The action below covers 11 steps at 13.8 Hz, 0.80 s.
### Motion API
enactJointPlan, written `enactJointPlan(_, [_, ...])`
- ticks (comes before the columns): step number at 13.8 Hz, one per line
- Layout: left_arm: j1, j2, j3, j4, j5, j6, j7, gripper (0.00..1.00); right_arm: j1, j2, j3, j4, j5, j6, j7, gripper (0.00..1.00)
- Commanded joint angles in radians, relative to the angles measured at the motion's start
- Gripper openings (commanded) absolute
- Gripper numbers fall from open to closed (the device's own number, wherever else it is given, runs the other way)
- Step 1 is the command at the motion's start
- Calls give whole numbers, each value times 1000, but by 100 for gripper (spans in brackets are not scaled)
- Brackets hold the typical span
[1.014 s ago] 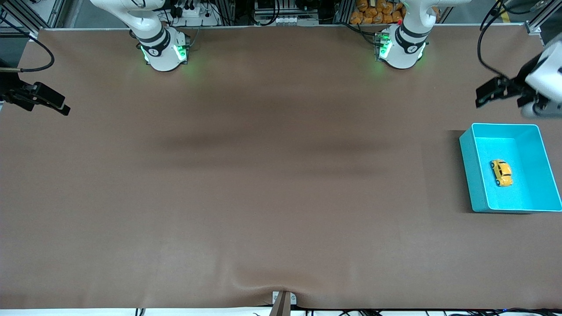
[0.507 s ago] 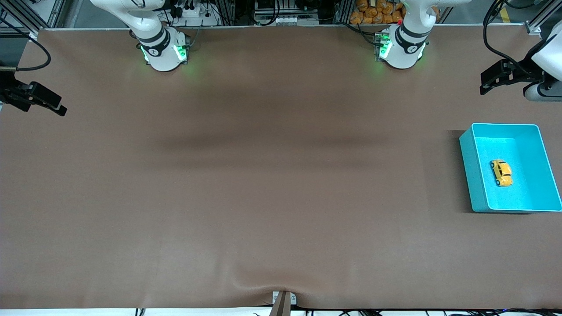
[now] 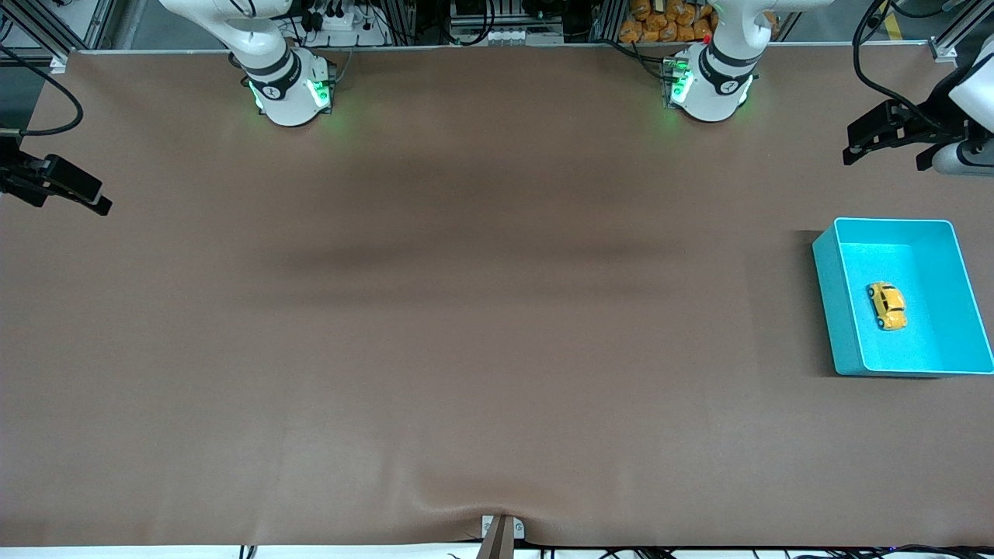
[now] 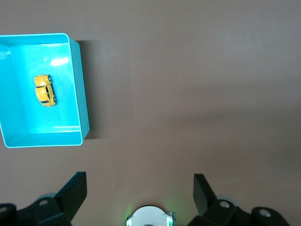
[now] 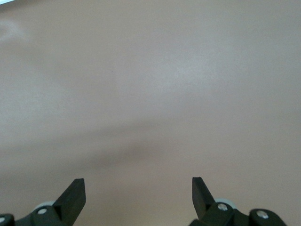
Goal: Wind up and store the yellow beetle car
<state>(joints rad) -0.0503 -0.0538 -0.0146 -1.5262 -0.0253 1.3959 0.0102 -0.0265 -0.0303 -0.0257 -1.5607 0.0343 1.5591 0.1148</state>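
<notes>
Car: your yellow beetle car lies in the turquoise bin, at the left arm's end.
Surface: brown table, rippled at the camera edge.
Left gripper: fingers apart, over table.
Right gripper: fingers apart, empty.

The bin sits on the worktop at the left arm's end. The yellow beetle car lies in the bin, near its middle.
</notes>
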Motion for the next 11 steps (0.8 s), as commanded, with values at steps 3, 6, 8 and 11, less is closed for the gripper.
enactJointPlan(3, [-3,2,-1,12,7,-12,-6,100,-13,23,15,36,-14,-16,10,100])
enactJointPlan(6, [-2,0,-4,12,11,-12,-16,100,-13,24,15,34,-13,-11,13,100])
enactJointPlan(8, [0,0,-4,12,19,-12,-18,100,-12,24,16,34,-11,-11,13,100])
enactJointPlan(11, [0,-1,-5,12,27,-12,-18,100,-16,24,16,34,-10,-10,13,100])
